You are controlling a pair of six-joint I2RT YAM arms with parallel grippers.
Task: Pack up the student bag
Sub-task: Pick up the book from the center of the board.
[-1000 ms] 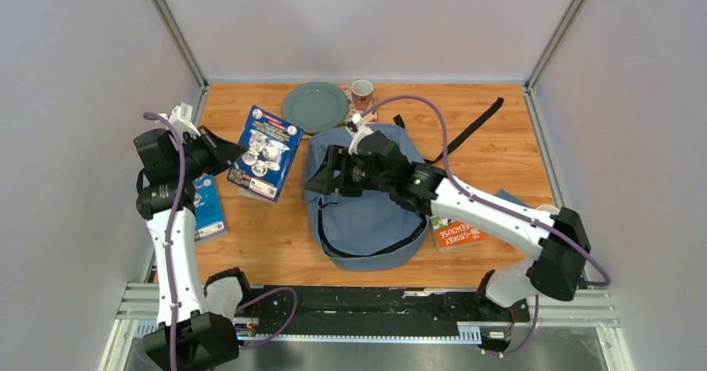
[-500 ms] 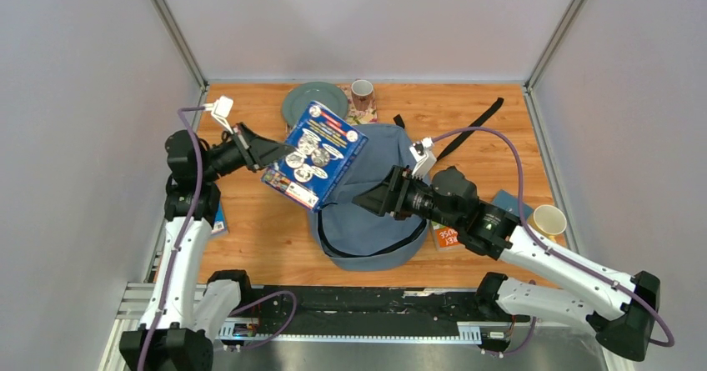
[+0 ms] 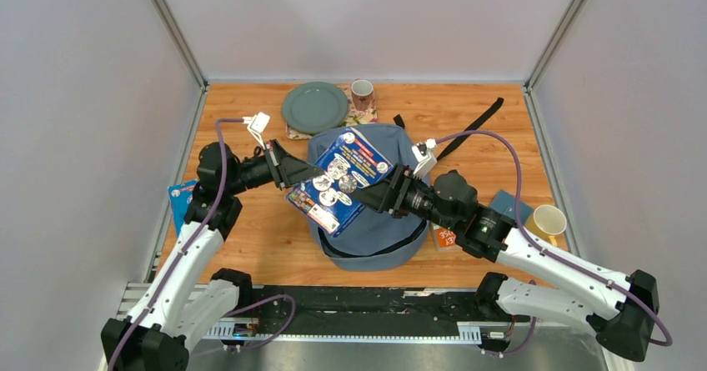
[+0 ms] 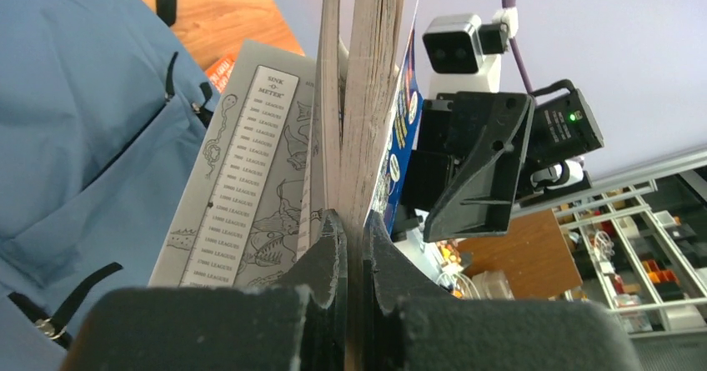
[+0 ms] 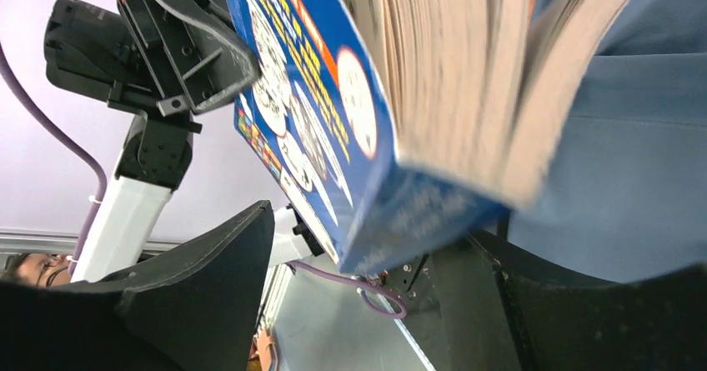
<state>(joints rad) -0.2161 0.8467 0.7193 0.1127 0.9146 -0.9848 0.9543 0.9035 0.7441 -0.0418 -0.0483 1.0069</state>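
The student bag (image 3: 375, 231) lies flat at the table's middle, grey-blue, with its dark zip along the near edge. A blue-covered book (image 3: 340, 179) hangs tilted above it, and my left gripper (image 3: 302, 175) is shut on the book's left edge. In the left wrist view the pages (image 4: 367, 96) fan upward out of the pinched jaws (image 4: 354, 238), with the bag (image 4: 75, 121) behind. My right gripper (image 3: 373, 194) is open at the book's right edge. In the right wrist view the book's blue corner (image 5: 367, 188) sits between the spread fingers (image 5: 375, 250), with the bag (image 5: 617, 154) beyond.
A green plate (image 3: 314, 107) and a mug (image 3: 362, 94) stand at the back. An orange book (image 3: 443, 236), a blue box (image 3: 506, 204) and a yellow cup (image 3: 546, 221) lie right of the bag. Another blue book (image 3: 179, 200) lies at the left. A black strap (image 3: 475, 129) trails back right.
My left arm has carried the blue book rightward from the table's left to above the bag. My right gripper pulled back off the bag, then came up to the book's right edge.
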